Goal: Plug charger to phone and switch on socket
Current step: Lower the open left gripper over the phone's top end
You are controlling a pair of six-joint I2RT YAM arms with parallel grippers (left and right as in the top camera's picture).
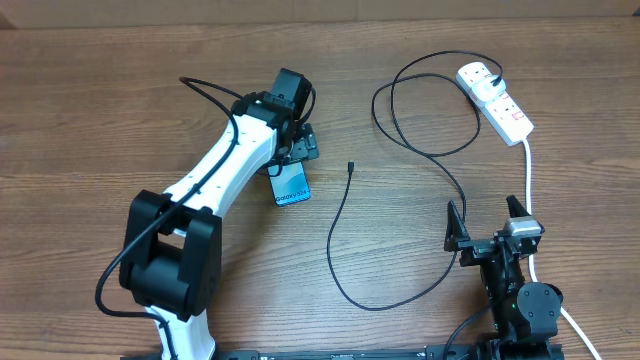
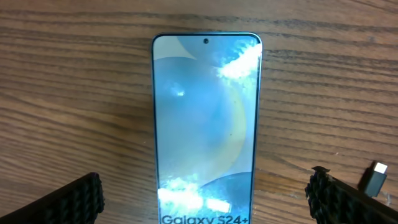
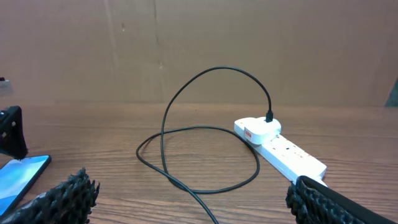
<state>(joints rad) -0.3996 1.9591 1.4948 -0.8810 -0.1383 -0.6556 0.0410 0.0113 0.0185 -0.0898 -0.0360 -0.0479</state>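
- Overhead: left gripper (image 1: 298,152) hides part of the phone (image 1: 291,188), fingers spread wide, holding nothing.
- Charger (image 1: 345,230) tip lies near the phone, its plug in the socket (image 1: 497,102).
- Right gripper (image 1: 485,222) gapes, well apart.

The wooden table (image 1: 100,100) carries the phone (image 1: 291,187), the charger (image 1: 351,168) and the socket (image 1: 497,100).

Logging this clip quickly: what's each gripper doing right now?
Left gripper: open, straddling the phone, holding nothing.
Right gripper: open, holding nothing.
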